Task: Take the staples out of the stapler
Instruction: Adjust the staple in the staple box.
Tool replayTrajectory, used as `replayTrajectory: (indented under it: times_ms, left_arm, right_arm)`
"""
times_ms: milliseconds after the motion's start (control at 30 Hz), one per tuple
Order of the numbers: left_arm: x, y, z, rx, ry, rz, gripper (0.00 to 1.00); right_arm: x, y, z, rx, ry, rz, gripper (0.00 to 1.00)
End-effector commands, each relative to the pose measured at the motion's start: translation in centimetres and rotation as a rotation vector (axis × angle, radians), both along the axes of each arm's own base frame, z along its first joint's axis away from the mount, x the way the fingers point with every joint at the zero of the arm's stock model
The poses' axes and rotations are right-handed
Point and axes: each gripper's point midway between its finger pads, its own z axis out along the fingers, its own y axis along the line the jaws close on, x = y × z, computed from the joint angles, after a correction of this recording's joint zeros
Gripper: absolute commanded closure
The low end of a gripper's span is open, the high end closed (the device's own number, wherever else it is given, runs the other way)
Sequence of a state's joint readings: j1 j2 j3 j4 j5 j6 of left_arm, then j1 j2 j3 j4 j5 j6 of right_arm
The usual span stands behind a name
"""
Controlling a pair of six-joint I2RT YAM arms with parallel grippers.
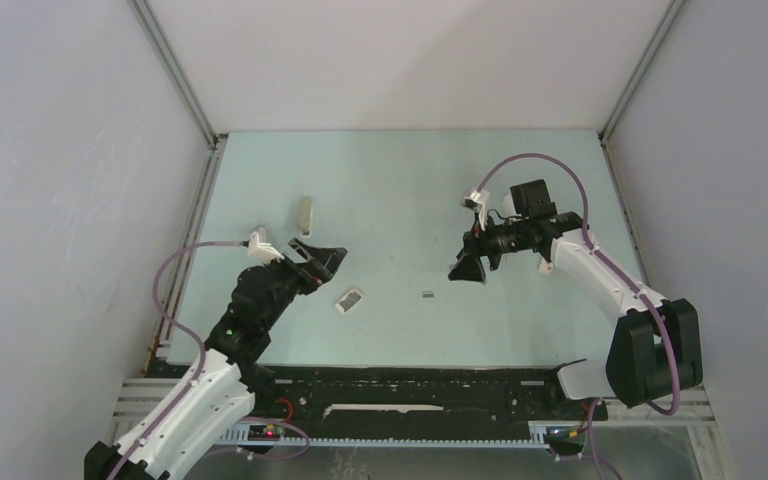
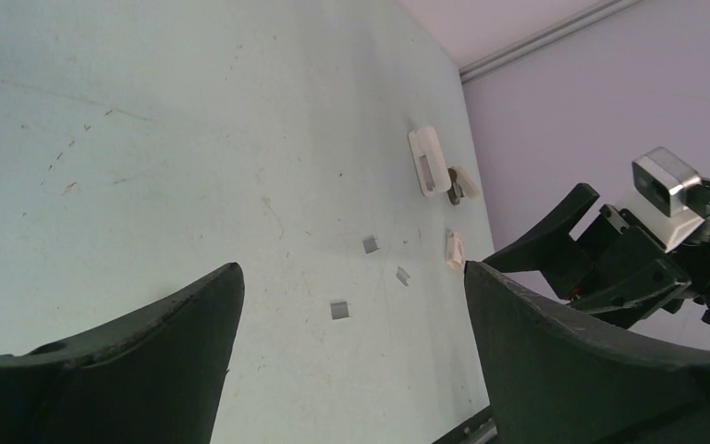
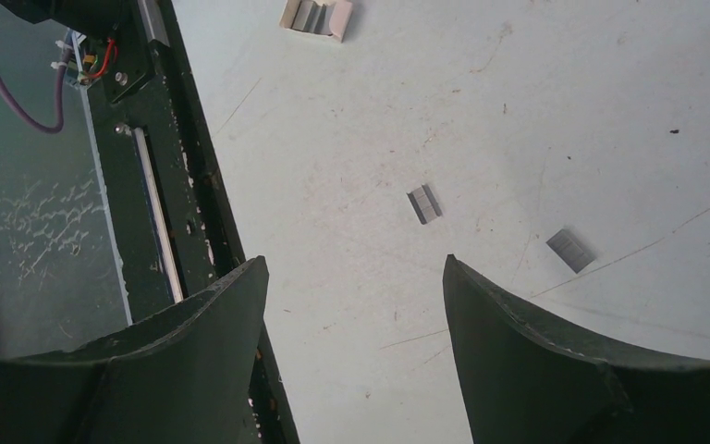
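Seeing nothing held over the table (image 1: pixel 410 180): left gripper (image 2: pixel 353 268) hovers with jaws wide, right gripper (image 3: pixel 354 260) with jaws well apart too. Stapler (image 2: pixel 428 159) lies flat near the table edge by the wall (image 2: pixel 555 120); in the top view we think the right arm (image 1: pixel 600 275) hides it. Box (image 1: pixel 349 300) sits toward the table's near edge. Staples (image 2: pixel 339 309): three loose bits mid-table. We can't tell if any remain inside the stapler. Risks: a low pass with open jaws sweeps the staples off the table; a nudge jams the stapler against the wall; arms clash if both reach for it.
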State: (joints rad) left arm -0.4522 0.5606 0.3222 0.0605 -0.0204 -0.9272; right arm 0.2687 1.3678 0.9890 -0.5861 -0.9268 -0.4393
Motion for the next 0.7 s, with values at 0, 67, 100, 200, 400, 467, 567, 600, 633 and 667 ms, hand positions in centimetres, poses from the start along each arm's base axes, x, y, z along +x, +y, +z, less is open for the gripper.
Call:
replayTrajectory:
  times_ms: [0,67,100,200,400,467,567,600,633,667]
  left_arm:
    - [0.0,-0.6,-0.6,-0.034,0.028,-0.014,0.06]
    - [0.0,-0.8,-0.7,-0.035,0.033,-0.016,0.06]
    - [0.0,-0.8,-0.7,-0.036,0.036,-0.018,0.06]
    - [0.0,-1.0,-0.9,-0.038,0.043,-0.022,0.06]
    - [0.1,-1.4,-0.8,-0.048,0.05,-0.029,0.06]
    - [0.1,-1.5,-0.9,-0.05,0.056,-0.031,0.06]
    - [0.1,-1.6,-1.1,-0.055,0.064,-0.032,0.06]
    - [0.0,-1.7,-1.1,-0.055,0.067,-0.033,0.06]
    - [0.1,-1.7,-1.2,-0.057,0.07,-0.032,0.06]
    - [0.1,-1.7,-1.2,-0.058,0.071,-0.032,0.06]
  right_arm:
    - [0.0,0.1,1.1,0.032,-0.027,0.0,0.22]
    - [0.0,0.1,1.0,0.033,-0.027,-0.001,0.22]
    - [0.0,0.1,1.0,0.034,-0.026,-0.002,0.22]
    - [0.0,0.0,1.0,0.035,-0.026,-0.003,0.22]
    - [0.0,0.0,1.0,0.035,-0.023,-0.005,0.22]
    - [0.0,0.0,1.0,0.035,-0.024,-0.005,0.22]
    - [0.0,0.0,0.9,0.034,-0.022,-0.005,0.21]
    - [0.0,0.0,0.9,0.035,-0.022,-0.005,0.22]
    - [0.0,0.0,0.9,0.034,-0.022,-0.005,0.22]
    - [0.0,0.0,0.9,0.035,-0.022,-0.005,0.22]
